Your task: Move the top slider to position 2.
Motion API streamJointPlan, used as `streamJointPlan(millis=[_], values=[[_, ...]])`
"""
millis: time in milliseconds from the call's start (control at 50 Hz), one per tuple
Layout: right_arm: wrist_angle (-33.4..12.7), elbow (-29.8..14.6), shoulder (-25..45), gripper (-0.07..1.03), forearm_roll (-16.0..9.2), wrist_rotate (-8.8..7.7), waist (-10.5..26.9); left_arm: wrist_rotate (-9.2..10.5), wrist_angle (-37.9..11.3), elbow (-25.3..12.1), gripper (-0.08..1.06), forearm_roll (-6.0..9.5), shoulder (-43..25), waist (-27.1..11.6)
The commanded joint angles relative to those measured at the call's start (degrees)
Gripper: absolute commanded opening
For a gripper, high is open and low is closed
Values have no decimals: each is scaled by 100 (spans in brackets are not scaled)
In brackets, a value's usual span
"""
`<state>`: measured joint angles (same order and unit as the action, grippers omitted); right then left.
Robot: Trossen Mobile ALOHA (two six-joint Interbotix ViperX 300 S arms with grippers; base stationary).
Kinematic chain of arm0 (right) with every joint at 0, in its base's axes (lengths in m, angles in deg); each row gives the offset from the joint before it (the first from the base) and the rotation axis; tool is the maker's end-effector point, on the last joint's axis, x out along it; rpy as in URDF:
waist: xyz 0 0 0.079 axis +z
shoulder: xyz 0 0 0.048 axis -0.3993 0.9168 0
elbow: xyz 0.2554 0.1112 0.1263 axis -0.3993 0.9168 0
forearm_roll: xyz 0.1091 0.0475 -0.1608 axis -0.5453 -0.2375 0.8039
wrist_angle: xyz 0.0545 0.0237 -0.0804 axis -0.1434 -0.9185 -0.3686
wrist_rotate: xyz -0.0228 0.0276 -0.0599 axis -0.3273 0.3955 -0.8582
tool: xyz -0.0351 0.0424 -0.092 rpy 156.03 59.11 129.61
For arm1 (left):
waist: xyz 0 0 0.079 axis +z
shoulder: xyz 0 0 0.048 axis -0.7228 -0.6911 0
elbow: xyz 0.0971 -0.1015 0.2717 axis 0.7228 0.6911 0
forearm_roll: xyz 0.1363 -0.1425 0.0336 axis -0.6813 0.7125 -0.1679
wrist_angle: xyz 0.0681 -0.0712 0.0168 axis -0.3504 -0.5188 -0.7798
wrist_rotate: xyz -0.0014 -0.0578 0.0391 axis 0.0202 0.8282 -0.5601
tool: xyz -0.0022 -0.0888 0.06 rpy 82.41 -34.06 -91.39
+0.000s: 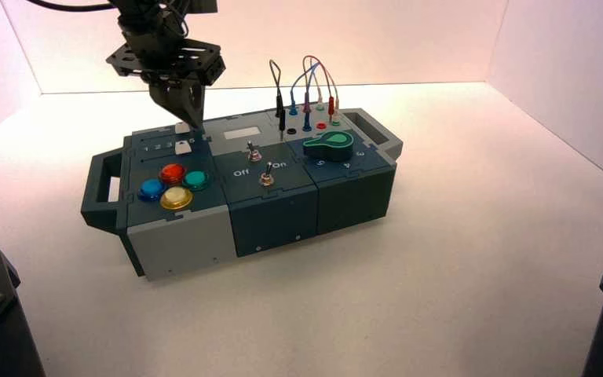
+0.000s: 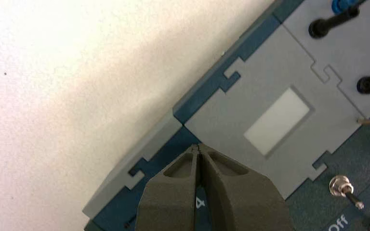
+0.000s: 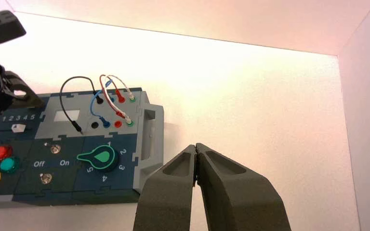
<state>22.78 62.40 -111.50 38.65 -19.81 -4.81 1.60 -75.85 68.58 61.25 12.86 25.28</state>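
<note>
The top slider's white knob (image 1: 182, 126) sits toward the right end of its track at the far left of the box. My left gripper (image 1: 197, 123) points down with its fingers shut and empty. Its tips are just right of that knob. In the left wrist view the left gripper (image 2: 198, 147) hides the knob, and a printed "4" (image 2: 200, 203) shows between its fingers. The digit "2" (image 1: 157, 147) lies left of the knob in the numeral row; it also shows in the right wrist view (image 3: 10, 118). My right gripper (image 3: 196, 147) is shut and empty, parked well right of the box.
The twin white slider knob (image 1: 180, 146) sits below the numeral row. Coloured round buttons (image 1: 173, 185) are at the front left. Two toggle switches (image 1: 266, 177) stand in the middle, the green knob (image 1: 328, 145) at the right, and plugged wires (image 1: 306, 86) behind it.
</note>
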Motion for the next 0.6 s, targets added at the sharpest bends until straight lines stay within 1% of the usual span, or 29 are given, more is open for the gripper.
streamJointPlan(millis=[20,340,600], values=[[26,-88,-35,-2,0,18,-18,-9,0,-9,-3,-9,158,9],[18,-79,-123,-2,-9,18,-18,-9,-53,141,-3,-9,281,35],[0,-79,-132,-2,-9,18,-18,-18,-62,123,-3,-9,431,149]])
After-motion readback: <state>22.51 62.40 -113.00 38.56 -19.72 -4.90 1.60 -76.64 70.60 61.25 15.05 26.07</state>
